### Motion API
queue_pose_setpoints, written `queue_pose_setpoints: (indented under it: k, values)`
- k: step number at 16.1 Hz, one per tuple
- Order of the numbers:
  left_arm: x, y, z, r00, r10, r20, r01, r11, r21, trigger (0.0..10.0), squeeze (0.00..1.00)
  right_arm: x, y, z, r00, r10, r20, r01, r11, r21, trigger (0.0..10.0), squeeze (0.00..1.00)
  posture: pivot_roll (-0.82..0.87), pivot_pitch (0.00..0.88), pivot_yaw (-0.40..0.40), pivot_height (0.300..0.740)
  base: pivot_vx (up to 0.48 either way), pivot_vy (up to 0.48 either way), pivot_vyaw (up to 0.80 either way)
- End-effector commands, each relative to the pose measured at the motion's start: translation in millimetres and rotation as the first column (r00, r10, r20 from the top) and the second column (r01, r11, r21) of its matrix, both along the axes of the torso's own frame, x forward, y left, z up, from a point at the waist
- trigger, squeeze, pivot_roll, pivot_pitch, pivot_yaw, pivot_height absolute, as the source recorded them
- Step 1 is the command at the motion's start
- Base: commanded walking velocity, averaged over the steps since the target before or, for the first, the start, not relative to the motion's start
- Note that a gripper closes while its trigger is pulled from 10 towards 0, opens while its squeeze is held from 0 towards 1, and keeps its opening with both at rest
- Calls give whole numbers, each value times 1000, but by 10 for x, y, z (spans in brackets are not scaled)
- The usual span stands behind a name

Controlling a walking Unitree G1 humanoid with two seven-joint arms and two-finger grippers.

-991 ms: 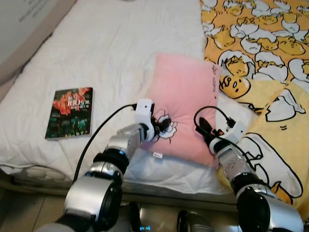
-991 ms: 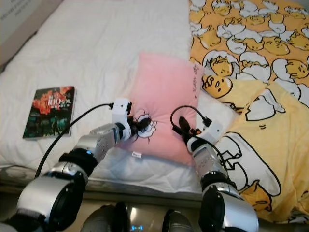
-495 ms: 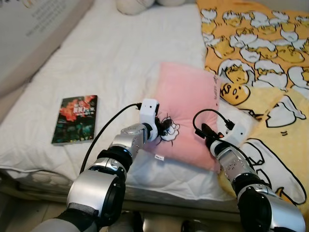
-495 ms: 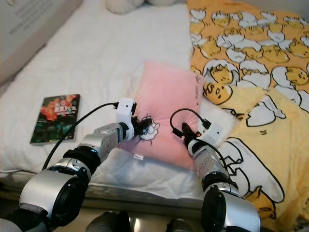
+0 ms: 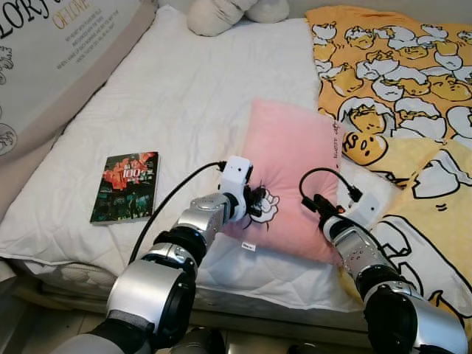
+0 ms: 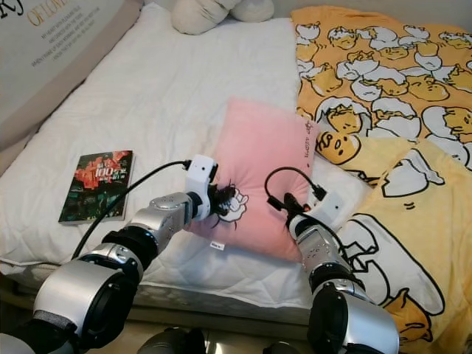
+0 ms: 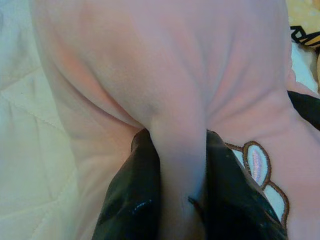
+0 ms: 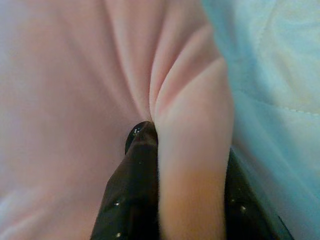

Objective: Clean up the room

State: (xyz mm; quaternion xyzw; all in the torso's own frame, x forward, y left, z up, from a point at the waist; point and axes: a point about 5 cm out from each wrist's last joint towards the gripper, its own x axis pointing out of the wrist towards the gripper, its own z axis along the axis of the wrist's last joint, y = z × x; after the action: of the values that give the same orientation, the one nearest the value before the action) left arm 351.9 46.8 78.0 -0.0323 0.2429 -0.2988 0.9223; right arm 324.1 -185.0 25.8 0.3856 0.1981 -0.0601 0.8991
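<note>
A pink pillow [image 5: 289, 158] with a small cartoon patch lies on the white bed [image 5: 177, 96], its far edge beside the yellow duvet. My left gripper [image 5: 257, 203] is shut on a fold of the pillow's near left part; in the left wrist view the black fingers [image 7: 134, 200] pinch pink fabric [image 7: 180, 165]. My right gripper [image 5: 318, 209] is shut on the pillow's near right edge, and in the right wrist view a pink fold [image 8: 192, 165] sits between its fingers [image 8: 135, 195]. A book [image 5: 125, 187] with a red and dark cover lies flat on the bed to the left.
A yellow duvet [image 5: 402, 81] with a cartoon egg print covers the bed's right side. A plush toy [image 5: 221, 13] rests at the head of the bed. A grey headboard or panel with lettering [image 5: 51, 51] runs along the left. The bed's near edge [image 5: 243, 291] is just before me.
The camera has tilted up, so more of the bed's far end and the plush toy show. Both grippers keep their hold on the pillow, which looks slightly raised at its near edge.
</note>
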Motion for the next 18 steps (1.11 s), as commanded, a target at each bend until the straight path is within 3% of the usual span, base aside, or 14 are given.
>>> queue_pose_setpoints:
  k: [1, 3, 4, 7, 8, 9, 10, 11, 12, 13, 15, 18]
  values:
    - [36, -22, 60, 1000, 0, 31, -1, 1000, 14, 0, 0, -14, 44, -37, 999, -5, -36, 6, 1000, 28, 0, 0, -10, 0, 76, 740, 0, 0, 0]
    - [189, -27, 350, 985, 0, 170, -2, 1000, 15, 0, 0, 178, 21, 223, 997, 1, 75, -3, 1000, 17, 0, 0, -10, 0, 83, 740, 0, 0, 0]
    - [334, 26, 680, 960, 20, 280, -6, 999, -50, 0, 0, 383, -25, 567, 978, 5, 210, -5, 1000, -4, 0, 0, -13, 0, 88, 740, 0, 0, 0]
    - [493, 180, 1144, 905, 51, 422, -4, 994, -112, 0, 0, 573, -86, 1029, 926, 22, 378, -3, 999, -52, 0, 0, -10, 0, 87, 740, 0, 0, 0]
    - [548, 245, 1422, 863, 53, 503, 13, 992, -127, 0, 0, 630, -113, 1252, 892, 27, 451, 9, 997, -77, 0, 0, -7, 0, 85, 740, 0, 0, 0]
    - [571, 293, 1574, 839, 57, 541, 20, 991, -134, 0, 0, 654, -134, 1379, 872, 28, 489, 22, 995, -97, 0, 0, -1, 0, 81, 740, 0, 0, 0]
    - [589, 368, 1781, 793, 66, 606, 26, 990, -141, 0, 0, 674, -178, 1549, 846, 20, 533, 66, 988, -142, 0, 0, 2, 0, 76, 740, 0, 0, 0]
    - [591, 409, 1872, 776, 55, 628, 42, 989, -139, 0, 0, 678, -186, 1646, 835, 38, 549, 95, 973, -212, 4510, 0, 6, 0, 71, 740, 0, 0, 0]
    - [593, 438, 1874, 762, 49, 645, 27, 994, -107, 588, 0, 670, -172, 1665, 832, 53, 552, 108, 961, -256, 10000, 0, 12, 0, 66, 740, 0, 0, 0]
    - [601, 485, 1825, 763, 76, 642, -4, 993, -114, 10000, 0, 658, -128, 1594, 844, 62, 533, 96, 960, -263, 10000, 0, 12, 0, 65, 740, 0, 296, 0]
    - [602, 534, 1720, 769, 120, 628, -58, 991, -119, 10000, 0, 592, 8, 1369, 870, 109, 482, 56, 947, -317, 10000, 0, 12, 0, 75, 740, 0, 467, 0]
    - [605, 601, 1576, 784, 175, 596, -133, 985, -113, 10000, 0, 536, 156, 1226, 881, 132, 455, 20, 949, -314, 10000, 0, 14, 0, 81, 740, 0, 465, 0]
